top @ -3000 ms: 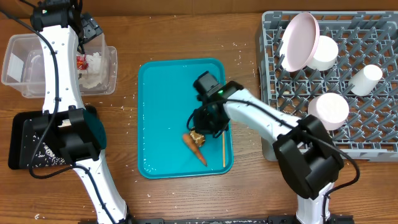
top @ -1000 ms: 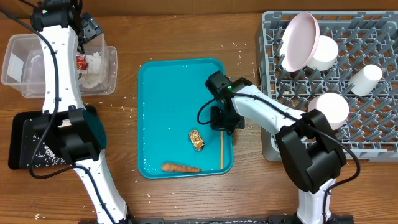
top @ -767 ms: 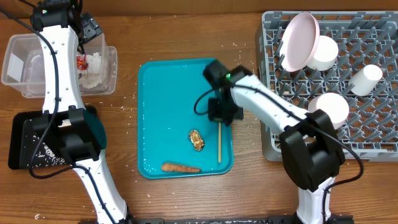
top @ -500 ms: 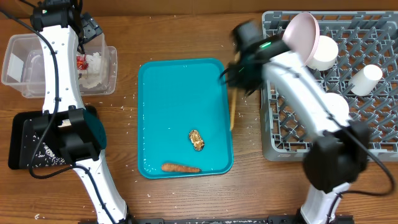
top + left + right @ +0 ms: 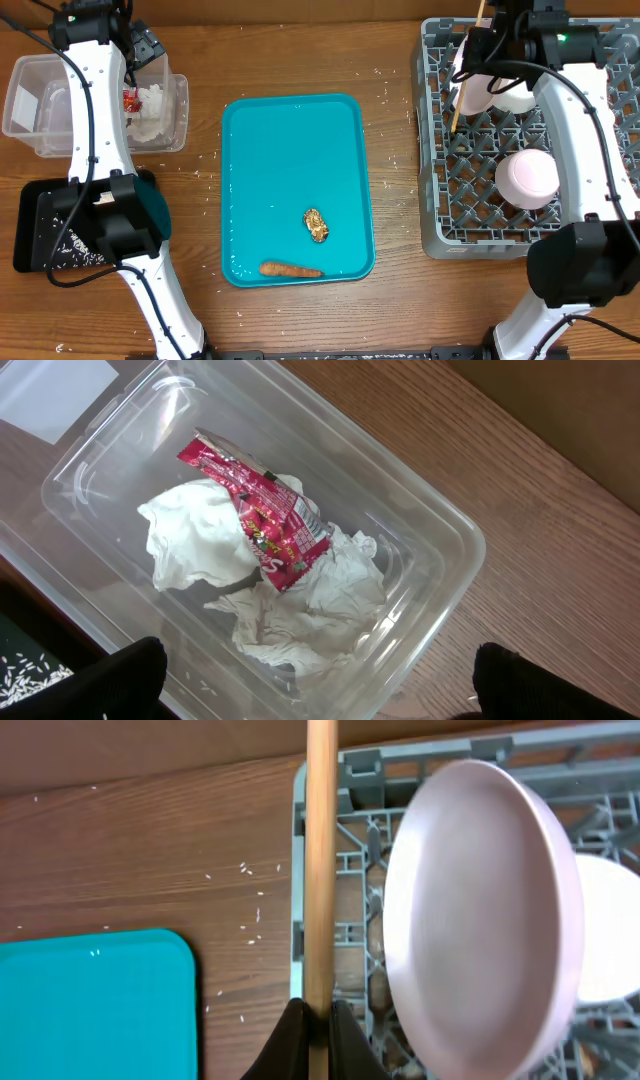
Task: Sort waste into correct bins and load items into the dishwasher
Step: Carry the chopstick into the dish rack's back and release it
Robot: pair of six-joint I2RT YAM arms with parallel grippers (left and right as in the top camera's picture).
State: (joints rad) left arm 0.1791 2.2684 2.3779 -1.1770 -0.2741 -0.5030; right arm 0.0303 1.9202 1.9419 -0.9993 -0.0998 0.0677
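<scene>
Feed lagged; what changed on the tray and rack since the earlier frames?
The right gripper took hold of the thin wooden chopstick from the teal plastic tray and carried it to the grey dish rack, beside the pink plate. The orange carrot shifted to the tray's near edge. The left gripper stayed over the clear bin.

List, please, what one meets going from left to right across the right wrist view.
teal tray → wooden chopstick → pink plate → white cup
</scene>
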